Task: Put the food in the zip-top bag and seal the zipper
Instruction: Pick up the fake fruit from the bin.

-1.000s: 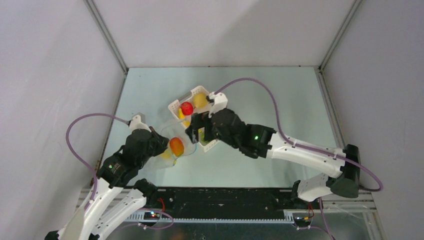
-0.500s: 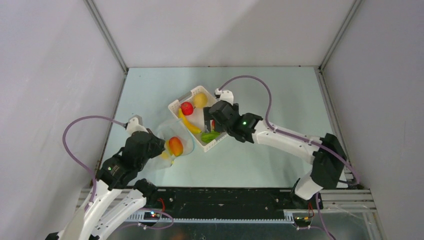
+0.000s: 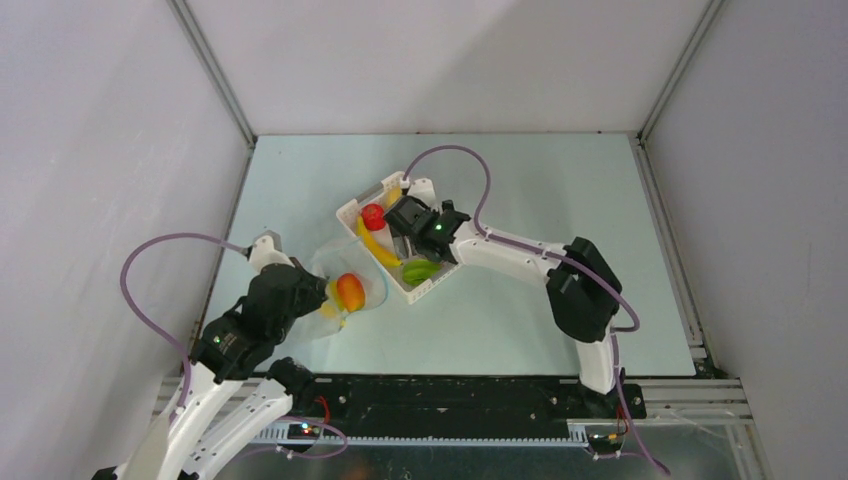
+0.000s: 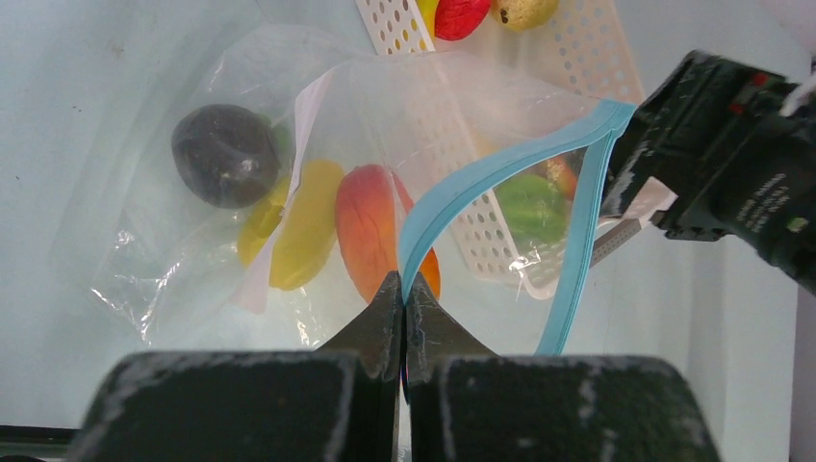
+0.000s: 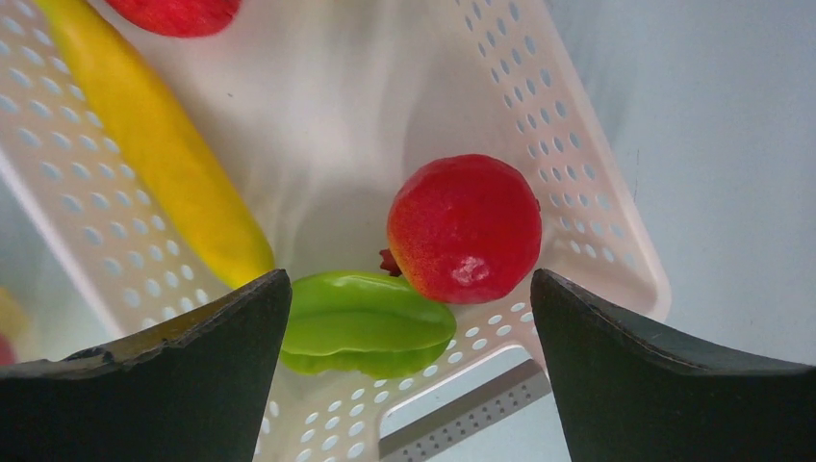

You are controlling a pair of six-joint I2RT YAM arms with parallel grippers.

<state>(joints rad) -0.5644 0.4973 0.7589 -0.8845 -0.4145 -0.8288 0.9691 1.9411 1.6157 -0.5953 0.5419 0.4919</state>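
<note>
The clear zip-top bag [image 3: 335, 270] lies at the left, and my left gripper [image 3: 322, 300] is shut on its light-blue zipper [image 4: 500, 168], holding the mouth open. In the left wrist view my left gripper [image 4: 402, 289] pinches the strip. Inside the bag are an orange-red mango [image 4: 370, 226], a yellow piece [image 4: 298, 226] and a dark round fruit [image 4: 224, 154]. My right gripper [image 3: 405, 238] hovers open and empty over the white basket [image 3: 348, 212]. Between its fingers [image 5: 409, 279] lie a red pomegranate [image 5: 465, 229] and a green piece [image 5: 370, 322], with a banana [image 5: 154, 144] beside them.
The basket [image 5: 577, 144] also holds a second red fruit [image 3: 373, 217] and a yellow lemon partly hidden by my right arm. Grey walls enclose the table on three sides. My right arm [image 4: 741, 183] stands just right of the bag's mouth.
My right gripper has moved from the bag's mouth back and down over the basket, open and empty. My left gripper has kept its hold on the zipper.
</note>
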